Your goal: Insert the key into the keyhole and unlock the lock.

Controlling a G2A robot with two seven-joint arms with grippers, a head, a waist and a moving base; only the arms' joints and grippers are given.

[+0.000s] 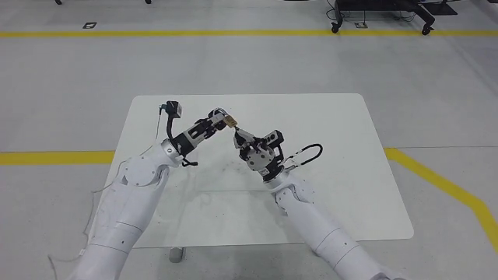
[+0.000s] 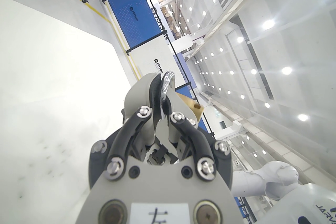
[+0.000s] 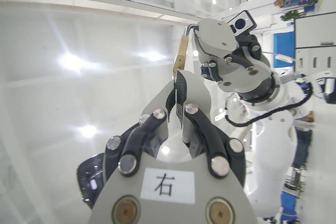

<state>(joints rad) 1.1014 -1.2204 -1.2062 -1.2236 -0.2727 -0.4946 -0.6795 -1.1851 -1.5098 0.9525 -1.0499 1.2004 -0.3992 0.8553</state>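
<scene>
Both arms hold their parts above the middle of the white table. My left gripper is shut on the silver shackle of a small brass padlock, whose keyhole end points away from the fingers. In the right wrist view the padlock hangs from the left gripper, keyhole end toward my right gripper. The right gripper is shut, its tips right against the lock's keyhole end. A sliver of brass at the fingertips looks like the key; most of it is hidden between the pads.
Black cables loop off both wrists, one beside the right arm. Wheeled stands and yellow floor lines lie beyond the table's far edge.
</scene>
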